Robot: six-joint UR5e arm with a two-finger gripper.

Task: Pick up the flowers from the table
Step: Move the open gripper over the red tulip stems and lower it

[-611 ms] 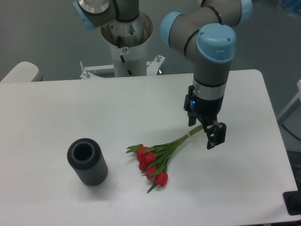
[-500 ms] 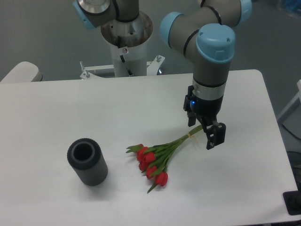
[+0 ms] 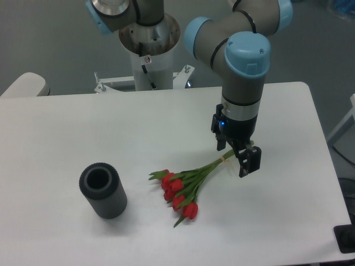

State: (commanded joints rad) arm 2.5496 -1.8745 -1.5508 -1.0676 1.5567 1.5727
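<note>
The flowers (image 3: 183,185), a small bunch of red tulips with green stems, lie flat on the white table (image 3: 66,138). The blooms point to the lower left and the tied stem ends point up to the right. My gripper (image 3: 235,156) hangs open over the stem ends, one finger (image 3: 248,163) to the right of them and the other behind them at the upper left. The stems lie well below the fingers. The fingers are not closed on them.
A dark grey ribbed cylinder (image 3: 102,191) lies on the table left of the flowers, its open end facing up. The arm's white base column (image 3: 148,50) stands behind the table's far edge.
The gripper and wrist have shifted a little to the left, towards the blooms. The flowers and the cylinder have not moved.
</note>
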